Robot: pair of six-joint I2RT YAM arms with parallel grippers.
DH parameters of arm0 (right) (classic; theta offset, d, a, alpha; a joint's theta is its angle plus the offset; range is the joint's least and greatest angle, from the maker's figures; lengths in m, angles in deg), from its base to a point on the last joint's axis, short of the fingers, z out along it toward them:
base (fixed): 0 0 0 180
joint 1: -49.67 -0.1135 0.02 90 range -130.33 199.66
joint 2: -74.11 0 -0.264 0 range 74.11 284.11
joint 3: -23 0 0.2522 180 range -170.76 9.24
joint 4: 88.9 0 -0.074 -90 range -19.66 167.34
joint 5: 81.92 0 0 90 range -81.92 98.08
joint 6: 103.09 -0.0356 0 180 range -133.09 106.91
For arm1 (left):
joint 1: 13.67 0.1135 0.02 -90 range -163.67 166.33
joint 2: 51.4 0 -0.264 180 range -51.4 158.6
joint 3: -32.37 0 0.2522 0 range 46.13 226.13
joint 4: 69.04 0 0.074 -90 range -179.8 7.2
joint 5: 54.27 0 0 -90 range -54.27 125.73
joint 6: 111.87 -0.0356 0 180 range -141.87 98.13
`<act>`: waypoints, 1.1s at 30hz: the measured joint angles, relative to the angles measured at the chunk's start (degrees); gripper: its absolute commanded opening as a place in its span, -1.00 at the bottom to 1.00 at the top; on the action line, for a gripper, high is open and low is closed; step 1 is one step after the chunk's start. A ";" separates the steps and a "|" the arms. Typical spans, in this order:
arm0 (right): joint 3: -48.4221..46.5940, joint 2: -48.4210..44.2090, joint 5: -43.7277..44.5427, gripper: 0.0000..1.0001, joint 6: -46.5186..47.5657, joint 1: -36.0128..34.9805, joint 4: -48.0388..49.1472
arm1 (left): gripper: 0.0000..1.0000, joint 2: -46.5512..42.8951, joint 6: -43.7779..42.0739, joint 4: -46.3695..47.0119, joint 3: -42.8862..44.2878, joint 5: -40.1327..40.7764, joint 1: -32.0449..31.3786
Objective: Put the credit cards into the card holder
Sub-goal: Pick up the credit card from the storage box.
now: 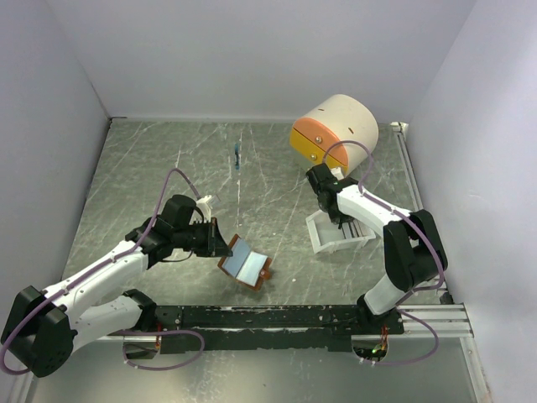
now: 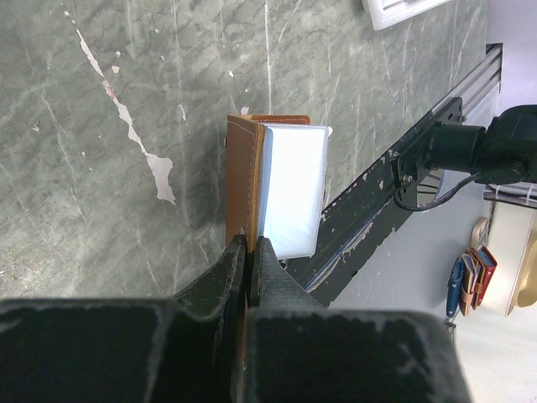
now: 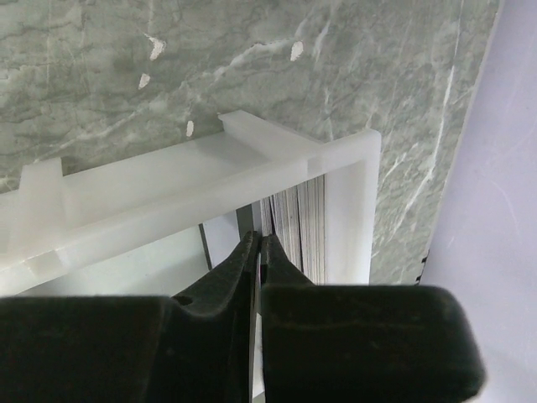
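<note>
The card holder [image 1: 245,262] is held open in the air above the table's front centre, brown outside with pale blue-grey pockets [image 2: 294,189] facing up. My left gripper [image 2: 249,243] is shut on its brown flap [image 2: 245,176], which stands on edge between the fingers. The credit cards [image 3: 304,222] stand on edge as a thin stack against the right wall of a white tray [image 3: 210,180]. My right gripper [image 3: 260,242] reaches down into that tray beside the stack, shut on one thin card edge that shows as a pale line between the fingers. From above, the right gripper [image 1: 336,220] sits over the tray [image 1: 323,243].
A cream-and-orange rounded drawer box [image 1: 336,130] stands at the back right, just behind the right arm. A dark mounting rail [image 1: 277,317] runs along the near edge, close to the card holder. White walls close in the table on three sides.
</note>
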 measured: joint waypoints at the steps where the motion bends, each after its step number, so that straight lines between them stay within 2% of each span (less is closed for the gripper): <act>1: 0.00 0.00 -0.17 -1.00 0.09 0.00 0.02 | -0.86 0.00 0.00 0.00 0.00 0.00 0.00; 21: -0.68 -5.42 -9.07 -1.00 -1.44 0.00 -2.38 | -0.86 0.07 0.02 -0.02 0.00 0.55 0.00; 33: -3.72 -14.49 -12.48 -1.00 -5.40 -0.13 -6.21 | -0.86 1.53 2.95 1.64 0.57 0.68 0.00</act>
